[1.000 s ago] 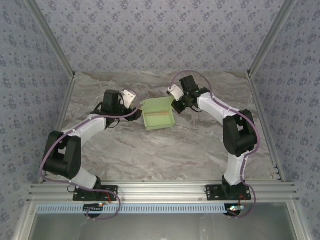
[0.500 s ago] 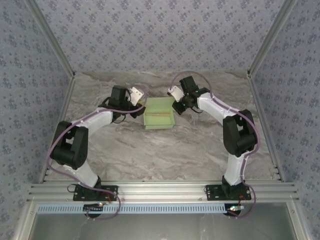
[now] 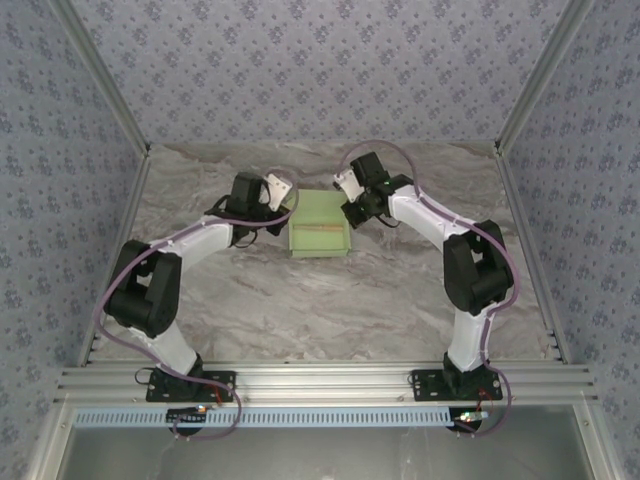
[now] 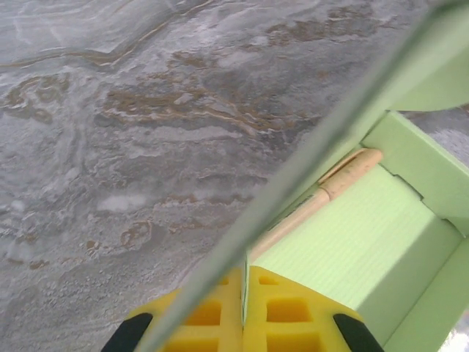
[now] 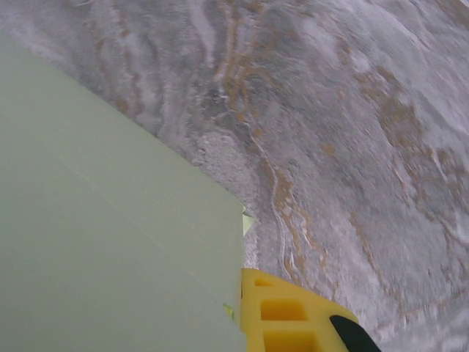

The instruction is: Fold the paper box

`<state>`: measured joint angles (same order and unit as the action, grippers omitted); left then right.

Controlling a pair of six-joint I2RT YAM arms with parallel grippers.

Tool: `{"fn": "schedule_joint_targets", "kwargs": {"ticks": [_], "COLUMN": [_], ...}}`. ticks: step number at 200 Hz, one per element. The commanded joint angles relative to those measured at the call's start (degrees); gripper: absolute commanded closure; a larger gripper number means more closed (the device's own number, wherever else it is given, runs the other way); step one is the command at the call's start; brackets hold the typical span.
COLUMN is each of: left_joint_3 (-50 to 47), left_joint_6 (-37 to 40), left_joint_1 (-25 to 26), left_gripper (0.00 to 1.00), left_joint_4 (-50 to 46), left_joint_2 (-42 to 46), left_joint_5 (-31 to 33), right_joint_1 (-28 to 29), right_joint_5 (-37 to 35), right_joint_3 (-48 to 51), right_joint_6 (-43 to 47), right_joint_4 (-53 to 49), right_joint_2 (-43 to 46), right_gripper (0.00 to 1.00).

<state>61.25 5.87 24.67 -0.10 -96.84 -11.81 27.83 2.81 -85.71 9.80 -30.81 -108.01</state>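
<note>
Since a second ago, left claw [image 3: 287,196] has swung in and closed on the left wall of the paper box [image 3: 318,210], which now sits square. Right claw [image 3: 348,197] is clamped on its far right wall. Box rests on the surface [image 3: 300,310], toward the far side, with a thin wooden stick [image 3: 322,229] inside.

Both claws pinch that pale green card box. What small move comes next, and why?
Probably the left gripper bends its pinched wall inward: the pale green card box lies open, tan wooden stick inside, while the right gripper holds the opposite flap.
</note>
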Motion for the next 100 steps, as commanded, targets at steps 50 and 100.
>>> {"fn": "schedule_joint_targets", "kwargs": {"ticks": [50,100], "left_joint_3": [-2.44,-7.13], "left_joint_6": [-25.06,-26.14], "left_joint_1": [12.96,19.06], "left_gripper": [1.0,1.0], "left_joint_4": [10.38,21.94], "left_joint_2": [-0.42,-3.98], "left_joint_5": [39.08,50.72], "right_joint_1": [6.59,7.8], "right_joint_5": [-14.96,-14.92], "right_joint_3": [1.61,9.85], "right_joint_6": [-28.53,-29.31], "right_joint_4": [5.35,19.79], "right_joint_2": [0.76,2.94], "right_gripper": [1.0,1.0]}}
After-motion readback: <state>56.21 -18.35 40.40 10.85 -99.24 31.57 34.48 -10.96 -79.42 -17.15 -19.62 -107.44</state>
